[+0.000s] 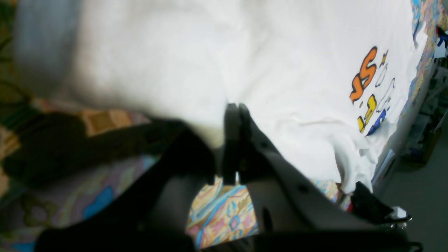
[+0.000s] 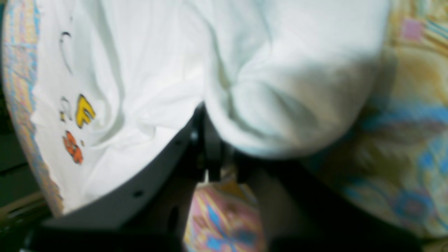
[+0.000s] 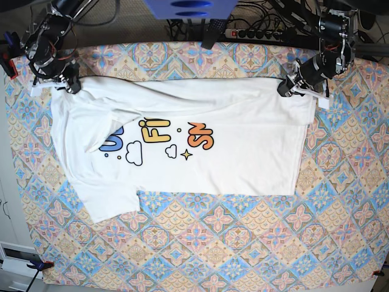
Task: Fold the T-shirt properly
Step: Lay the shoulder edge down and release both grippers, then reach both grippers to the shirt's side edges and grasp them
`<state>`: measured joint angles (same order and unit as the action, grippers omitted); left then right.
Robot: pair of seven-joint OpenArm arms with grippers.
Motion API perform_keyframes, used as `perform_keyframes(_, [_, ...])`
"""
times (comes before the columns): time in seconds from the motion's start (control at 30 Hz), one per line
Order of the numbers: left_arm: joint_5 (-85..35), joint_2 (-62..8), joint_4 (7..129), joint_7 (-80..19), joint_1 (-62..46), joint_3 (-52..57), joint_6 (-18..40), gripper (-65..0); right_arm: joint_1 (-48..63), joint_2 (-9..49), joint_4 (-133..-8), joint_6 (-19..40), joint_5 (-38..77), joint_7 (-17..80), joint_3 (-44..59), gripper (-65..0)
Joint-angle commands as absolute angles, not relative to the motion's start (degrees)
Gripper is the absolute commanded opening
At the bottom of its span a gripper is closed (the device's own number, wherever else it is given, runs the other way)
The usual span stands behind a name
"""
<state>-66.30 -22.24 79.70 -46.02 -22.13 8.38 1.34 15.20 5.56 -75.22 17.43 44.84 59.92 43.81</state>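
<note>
The white T-shirt (image 3: 200, 164) lies sideways on the table, print side up. Its far long edge is folded toward the middle and covers the upper part of the blue, yellow and orange letters (image 3: 159, 135). My left gripper (image 3: 284, 88) is shut on the fabric at the far right corner of the fold; in the left wrist view the jaws (image 1: 235, 106) pinch white cloth (image 1: 280, 70). My right gripper (image 3: 73, 88) is shut on the fabric at the far left corner; in the right wrist view it (image 2: 203, 106) holds bunched cloth (image 2: 266, 105). The neck label is hidden.
A patterned multicoloured tablecloth (image 3: 243, 243) covers the table. A power strip with cables (image 3: 255, 33) lies along the far edge. A blue object (image 3: 188, 7) sits at the far middle. Clamps (image 3: 8, 64) hold the cloth's edges.
</note>
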Motion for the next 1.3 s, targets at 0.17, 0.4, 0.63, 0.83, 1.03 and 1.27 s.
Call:
perform_keyframes(0.17, [-64.57, -24.22, 83.38, -46.73, -26.68, 8.66, -0.13, -65.0, 21.05, 6.46, -81.36, 16.92, 44.00, 59.91, 45.41, -60.4])
perform_keyframes(0.4, [-64.48, -24.31, 87.16, -46.73, -31.78, 8.75, -0.22, -65.0, 24.13, 6.46, -83.56, 16.92, 44.00, 59.91, 45.32, -60.1])
perform_keyframes(0.63, [-64.48, -24.31, 88.57, -46.73, -32.75, 8.75, -0.22, -60.4, 24.75, 6.46, -83.56, 16.92, 44.00, 60.00, 45.23, -53.9])
perform_keyframes(0.83, [-64.48, -24.66, 96.22, -46.73, -35.65, 9.80, -0.40, -29.1, 26.77, 6.37, -88.13, 16.92, 44.00, 62.11, 45.76, -34.8])
perform_keyframes(1.03, [-64.48, -24.66, 103.25, -46.73, -38.90, 16.13, -0.22, -11.5, 27.21, 6.37, -94.29, 16.92, 44.00, 63.16, 49.89, -34.3])
perform_keyframes(1.27, [-64.04, -24.84, 103.78, -46.90, -34.07, 21.93, -0.22, -11.0, 26.95, 6.37, -98.24, 16.92, 44.00, 64.13, 51.74, -34.3])
